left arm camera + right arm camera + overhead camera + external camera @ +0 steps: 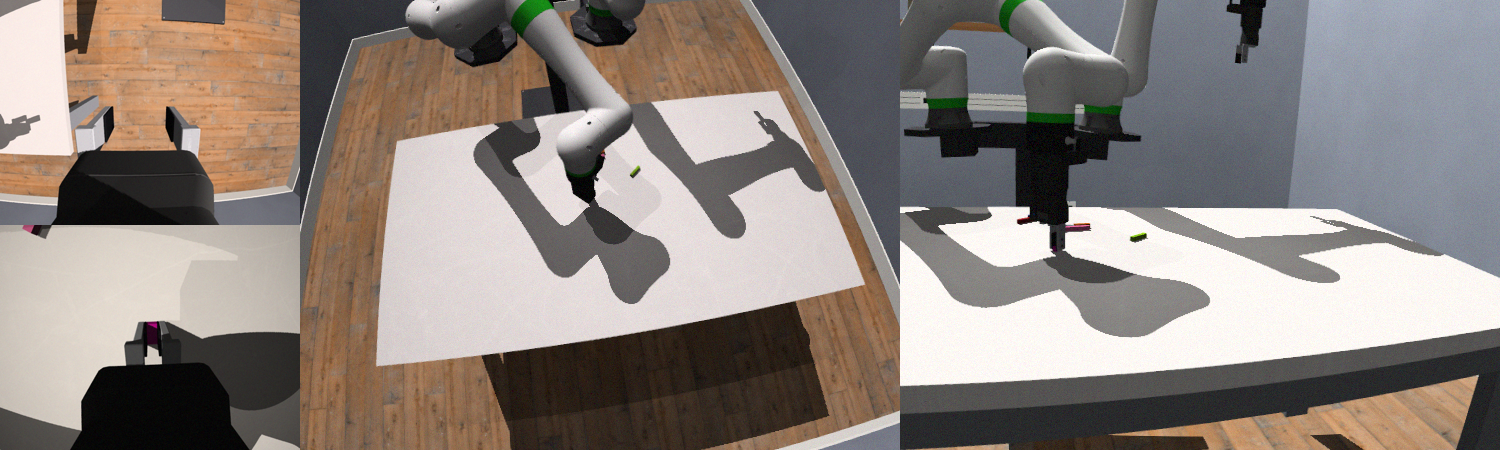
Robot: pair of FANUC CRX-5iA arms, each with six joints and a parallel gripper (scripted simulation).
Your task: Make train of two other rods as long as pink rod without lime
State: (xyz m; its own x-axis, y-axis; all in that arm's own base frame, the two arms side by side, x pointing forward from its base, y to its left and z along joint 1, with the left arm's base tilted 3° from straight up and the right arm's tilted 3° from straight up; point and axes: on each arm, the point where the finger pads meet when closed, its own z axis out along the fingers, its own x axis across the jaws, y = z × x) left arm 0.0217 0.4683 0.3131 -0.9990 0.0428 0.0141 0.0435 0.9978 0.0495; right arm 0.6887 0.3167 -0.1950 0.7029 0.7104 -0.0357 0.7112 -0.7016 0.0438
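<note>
My right gripper is shut on the magenta rod, very low over the white table; whether the rod touches the table I cannot tell. The pink rod lies behind it, with one end in the right wrist view. An orange rod shows just behind the pink one. A red rod lies further left, partly hidden by the right gripper's body. A lime rod lies apart. My left gripper is open and empty, high up.
The white table bears large arm shadows. The right arm hides part of the table and most of the rods in the top view. The left gripper hangs beyond the table's edge, over the wooden floor.
</note>
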